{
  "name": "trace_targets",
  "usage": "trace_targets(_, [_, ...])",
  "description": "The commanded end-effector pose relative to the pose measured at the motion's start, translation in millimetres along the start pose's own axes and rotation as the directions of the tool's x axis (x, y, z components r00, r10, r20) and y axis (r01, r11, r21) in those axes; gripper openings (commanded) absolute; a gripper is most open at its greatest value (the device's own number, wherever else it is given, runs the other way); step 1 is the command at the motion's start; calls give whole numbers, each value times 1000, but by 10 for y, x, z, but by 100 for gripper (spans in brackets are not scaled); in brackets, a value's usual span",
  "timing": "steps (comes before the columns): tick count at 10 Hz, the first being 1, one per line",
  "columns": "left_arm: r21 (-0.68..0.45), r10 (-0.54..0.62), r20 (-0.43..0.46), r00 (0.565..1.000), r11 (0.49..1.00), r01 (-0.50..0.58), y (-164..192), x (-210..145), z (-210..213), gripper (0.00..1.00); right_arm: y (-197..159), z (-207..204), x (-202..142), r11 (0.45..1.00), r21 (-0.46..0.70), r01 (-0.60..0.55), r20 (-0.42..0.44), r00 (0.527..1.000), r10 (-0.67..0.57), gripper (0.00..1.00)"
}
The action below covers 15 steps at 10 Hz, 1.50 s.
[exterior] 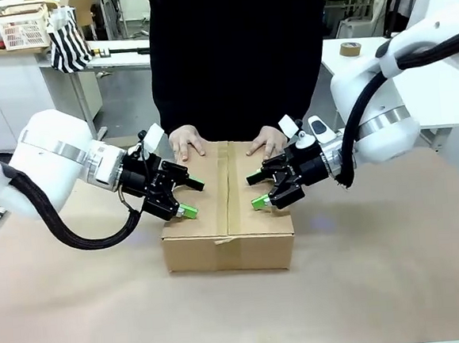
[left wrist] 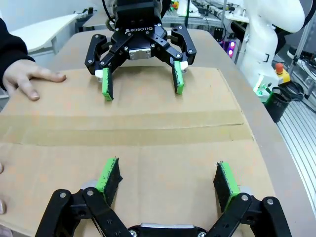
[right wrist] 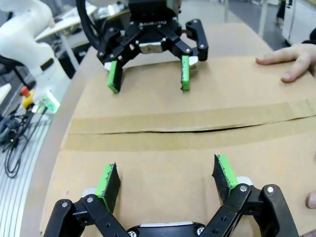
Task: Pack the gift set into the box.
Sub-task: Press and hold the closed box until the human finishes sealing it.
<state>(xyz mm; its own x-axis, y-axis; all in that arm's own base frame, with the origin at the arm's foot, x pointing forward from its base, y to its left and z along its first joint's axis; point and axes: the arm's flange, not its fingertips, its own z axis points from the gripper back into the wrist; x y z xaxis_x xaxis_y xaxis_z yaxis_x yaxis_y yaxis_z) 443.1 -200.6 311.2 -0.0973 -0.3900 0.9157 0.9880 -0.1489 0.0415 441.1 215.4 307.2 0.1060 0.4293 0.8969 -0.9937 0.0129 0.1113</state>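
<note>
Front view: the box (exterior: 225,219) sits in the middle of the paper-covered table (exterior: 380,271), flaps folded down, so whatever it holds is hidden. The person across the table lays one hand (exterior: 187,141) and the other hand (exterior: 268,140) flat on its far edge. The left gripper (exterior: 190,197) leans over the box's left flap and the right gripper (exterior: 256,190) over the right flap, both with jaws spread wide and nothing between them.

Left wrist view: looking along the left gripper's own green pads (left wrist: 109,175), parted over bare cardboard, you see the brown tape strip (left wrist: 123,136) running across the lid. Beyond it the right gripper (left wrist: 142,84) faces back, fingers apart, tips low at the flap; whether they touch it I can't tell. One of the person's hands (left wrist: 27,79) lies on the lid.

Right wrist view: the right gripper (right wrist: 165,180) is likewise spread above its flap. From this side a thin dark slit (right wrist: 148,131) shows along the seam, not visible from the other wrist. The left gripper (right wrist: 148,78) stands open opposite, and fingers of a hand (right wrist: 291,61) rest on the lid.
</note>
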Motion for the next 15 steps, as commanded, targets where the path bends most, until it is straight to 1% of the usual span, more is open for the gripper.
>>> trace_targets(1, [32, -23, -29, 999, 999, 24, 9, -107, -83, 100, 1, -31, -14, 1000, 14, 10, 13, 1000, -10, 100])
trace_targets(2, [64, -37, -47, 998, 997, 40, 35, -120, -95, 100, 1, -31, -14, 1000, 14, 10, 13, 1000, -10, 100])
trace_targets(3, [122, -87, -90, 992, 988, 98, 73, -142, -110, 100, 1, -31, -14, 1000, 14, 10, 13, 1000, -10, 100])
trace_targets(4, [17, -4, -11, 1000, 1000, 4, 23, 14, -10, 100, 1, -31, -14, 1000, 14, 10, 13, 1000, -10, 100])
trace_targets(15, [17, -4, -11, 1000, 1000, 4, 23, 14, -10, 100, 1, -31, -14, 1000, 14, 10, 13, 1000, -10, 100])
